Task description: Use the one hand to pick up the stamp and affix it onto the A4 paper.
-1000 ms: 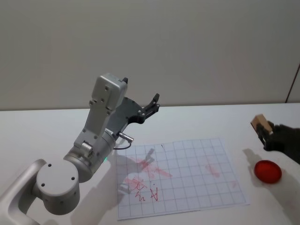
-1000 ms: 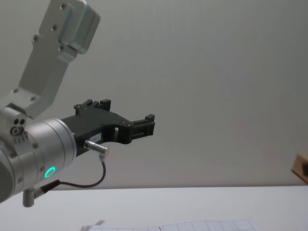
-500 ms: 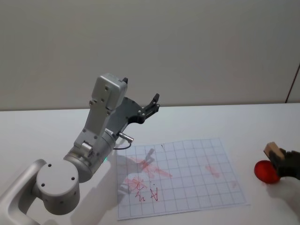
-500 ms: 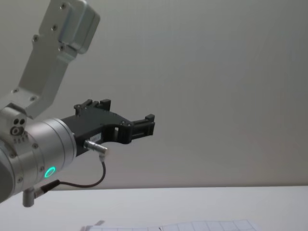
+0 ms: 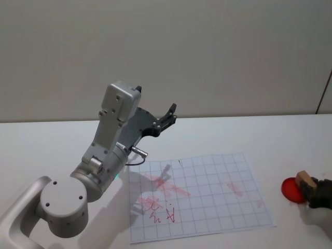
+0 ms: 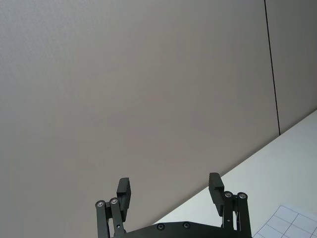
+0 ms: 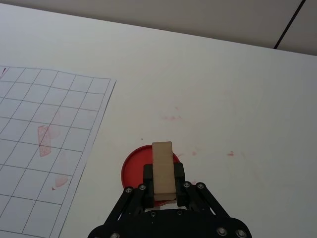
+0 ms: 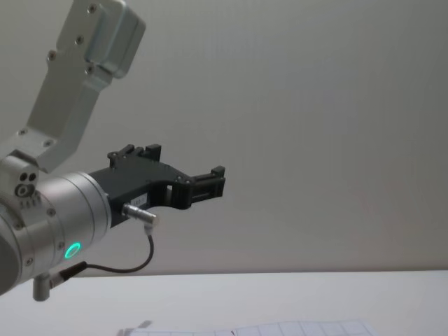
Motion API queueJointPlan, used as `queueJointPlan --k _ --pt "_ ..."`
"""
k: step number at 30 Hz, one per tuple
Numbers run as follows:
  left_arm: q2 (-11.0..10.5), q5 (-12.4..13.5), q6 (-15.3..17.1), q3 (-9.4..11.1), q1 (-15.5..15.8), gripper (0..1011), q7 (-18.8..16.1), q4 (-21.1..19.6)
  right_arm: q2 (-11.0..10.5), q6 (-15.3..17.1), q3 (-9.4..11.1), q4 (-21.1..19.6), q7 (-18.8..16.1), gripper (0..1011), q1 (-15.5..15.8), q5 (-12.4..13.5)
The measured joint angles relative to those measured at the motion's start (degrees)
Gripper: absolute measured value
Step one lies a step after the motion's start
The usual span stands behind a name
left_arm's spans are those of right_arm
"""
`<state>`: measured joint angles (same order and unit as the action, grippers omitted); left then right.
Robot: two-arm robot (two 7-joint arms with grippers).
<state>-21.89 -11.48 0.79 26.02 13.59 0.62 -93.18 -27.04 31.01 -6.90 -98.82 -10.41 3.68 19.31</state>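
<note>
Two arms: one left, raised and idle over the table's left part; one right, low at the table's right edge.
Table (image 5: pixel 218 135): one, white, bearing the sheet and the pad.
A4 paper (image 5: pixel 207 197): one sheet, lying flat at the table's centre, printed with a grey grid and carrying several red marks, the heaviest toward its near left part. In the right wrist view its edge (image 7: pixel 94 124) lies beside the pad, apart from it.
Left gripper (image 6: pixel 171 191): one, black, with a green ring light on its silver wrist. It is held high above the table, pointing toward the wall, fingers spread wide with nothing between them. In the head view it stands above the sheet's far left corner (image 5: pixel 167 116); in the chest view it shows in profile (image 8: pixel 210 180).
Right gripper (image 7: pixel 163 183): one, black, closed narrowly on the stamp, one finger on each side face. In the head view it sits at the right edge (image 5: pixel 315 191).
Ink pad (image 7: pixel 136 166): one, red and round, on the table to the right of the sheet.
Stamp (image 7: pixel 162 168): one light wooden block, clamped between the right gripper's fingers, its free end projecting forward over the pad. Whether it touches the pad cannot be told.
</note>
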Motion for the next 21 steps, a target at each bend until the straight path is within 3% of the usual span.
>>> queueJointPlan --k 10,21 --pt "0.0 0.0 0.0 0.0 0.0 1001 0.0 0.0 0.4 0.1 -0.7 0.7 -1.7 221 -0.6 -1.0" --pt "0.0 0.0 0.0 0.0 0.0 1001 0.0 0.0 0.7 0.1 -1.1 1.0 -2.6 579 -1.1 -1.5"
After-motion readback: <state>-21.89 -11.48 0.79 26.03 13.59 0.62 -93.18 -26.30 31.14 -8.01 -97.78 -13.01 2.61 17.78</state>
